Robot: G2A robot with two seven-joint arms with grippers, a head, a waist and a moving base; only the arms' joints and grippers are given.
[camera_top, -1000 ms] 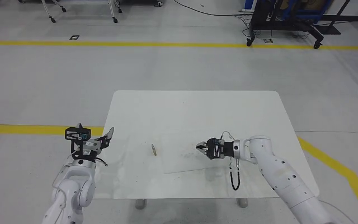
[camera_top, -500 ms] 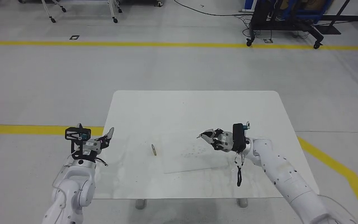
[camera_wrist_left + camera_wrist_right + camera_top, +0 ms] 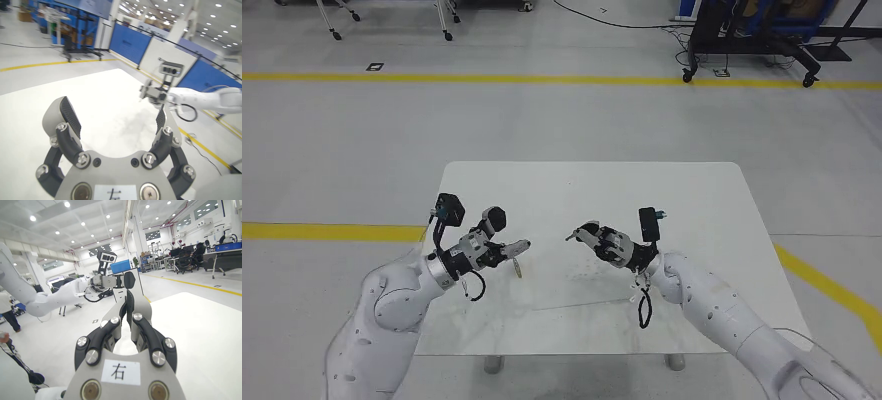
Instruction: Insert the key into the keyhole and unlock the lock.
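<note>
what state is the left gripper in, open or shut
Open: the left gripper has its ribbed pads wide apart, nothing held between them.

Key [image 3: 516,266] — a small, slender, dull-yellow piece, too small for its shape to be made out. It lies flat on the white tabletop [image 3: 642,190], left of centre and toward the robot's edge — near the left end effector [image 3: 508,232], apart from it.

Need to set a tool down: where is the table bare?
Bare: the far strip of the table, beyond both grippers. Crowded: the near middle, where the left gripper, small metal piece and right gripper cluster.
</note>
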